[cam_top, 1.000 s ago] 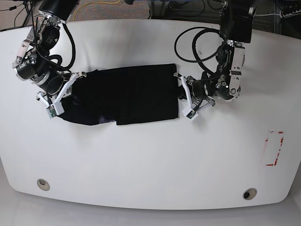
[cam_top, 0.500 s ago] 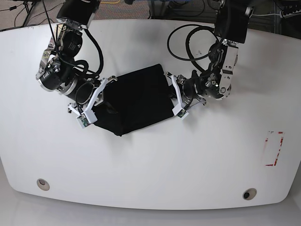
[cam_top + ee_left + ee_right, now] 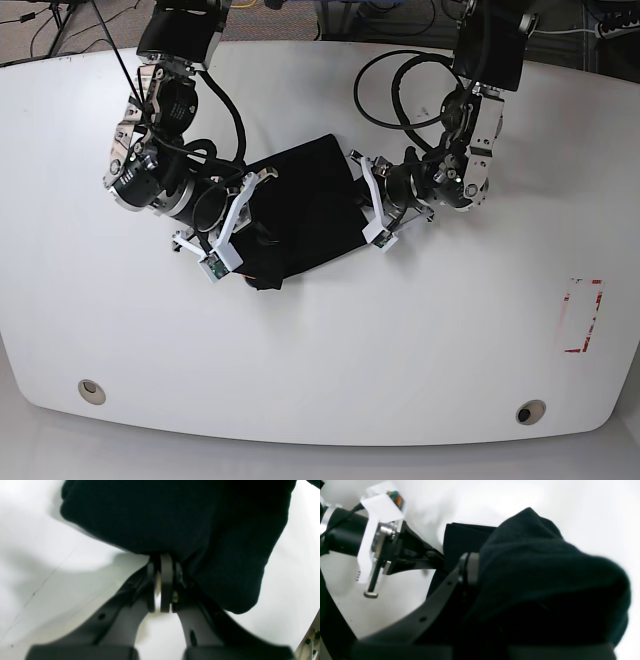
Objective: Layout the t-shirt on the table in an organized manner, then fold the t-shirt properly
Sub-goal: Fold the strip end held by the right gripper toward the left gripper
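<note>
Gripping the t-shirt (image 3: pixel 300 205), both left gripper (image 3: pixel 163 562) and right gripper (image 3: pixel 470 567) clenched; bunched cloth ahead risks a crooked fold

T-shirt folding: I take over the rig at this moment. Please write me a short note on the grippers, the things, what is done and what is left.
Left gripper: shut on the t-shirt, at its edge.
Right gripper: cloth drapes over it; grip appears shut on the t-shirt.
The t-shirt is a bunched black bundle mid-table, between both arms, print hidden.
Done: laid flat and folded to a strip; ends now being brought together.
Left: finish the fold, release, smooth it.
</note>
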`<state>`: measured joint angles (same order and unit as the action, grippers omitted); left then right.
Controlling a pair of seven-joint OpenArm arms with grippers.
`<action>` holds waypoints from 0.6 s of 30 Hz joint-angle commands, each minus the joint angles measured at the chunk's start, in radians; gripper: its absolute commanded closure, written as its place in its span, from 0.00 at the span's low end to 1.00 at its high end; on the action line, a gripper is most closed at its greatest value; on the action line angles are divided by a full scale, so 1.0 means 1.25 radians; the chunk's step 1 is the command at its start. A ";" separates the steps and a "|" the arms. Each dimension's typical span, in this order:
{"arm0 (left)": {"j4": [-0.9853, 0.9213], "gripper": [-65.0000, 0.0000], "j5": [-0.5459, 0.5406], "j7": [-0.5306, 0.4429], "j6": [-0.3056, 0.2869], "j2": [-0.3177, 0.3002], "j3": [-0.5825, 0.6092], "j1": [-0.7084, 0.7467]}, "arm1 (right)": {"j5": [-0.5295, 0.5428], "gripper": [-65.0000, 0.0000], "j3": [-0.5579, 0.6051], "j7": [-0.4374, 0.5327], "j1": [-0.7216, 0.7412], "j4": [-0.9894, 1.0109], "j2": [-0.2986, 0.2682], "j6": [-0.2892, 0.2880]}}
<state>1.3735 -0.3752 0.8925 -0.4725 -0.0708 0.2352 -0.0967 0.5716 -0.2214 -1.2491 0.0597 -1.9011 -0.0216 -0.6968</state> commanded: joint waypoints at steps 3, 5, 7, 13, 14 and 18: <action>0.003 0.98 0.025 0.035 0.001 -0.003 0.000 -0.002 | 0.009 0.91 -0.001 0.023 0.015 -0.004 0.002 -0.001; 0.003 0.98 0.025 0.035 0.001 -0.003 0.000 -0.002 | 0.009 0.84 0.000 0.023 0.015 -0.003 0.003 -0.001; 0.003 0.98 0.025 0.035 0.001 -0.003 0.000 -0.002 | 0.007 0.74 0.000 0.028 0.015 -0.003 0.015 -0.001; 0.003 0.98 0.025 0.035 -0.002 -0.003 -0.001 -0.002 | 0.006 0.41 0.003 0.061 0.018 0.001 0.037 -0.001; 0.004 0.98 0.025 0.035 -0.002 -0.003 -0.001 -0.002 | 0.006 0.38 0.008 0.066 0.018 0.004 0.045 -0.001; 0.005 0.98 0.022 0.035 -0.002 -0.003 -0.001 -0.002 | 0.006 0.26 0.035 0.084 0.042 0.033 0.066 -0.001</action>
<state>1.3750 -0.3752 0.8936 -0.4789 -0.0719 0.2337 -0.0967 0.5549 -0.1932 -1.1805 0.0784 -1.8606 0.0429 -0.6964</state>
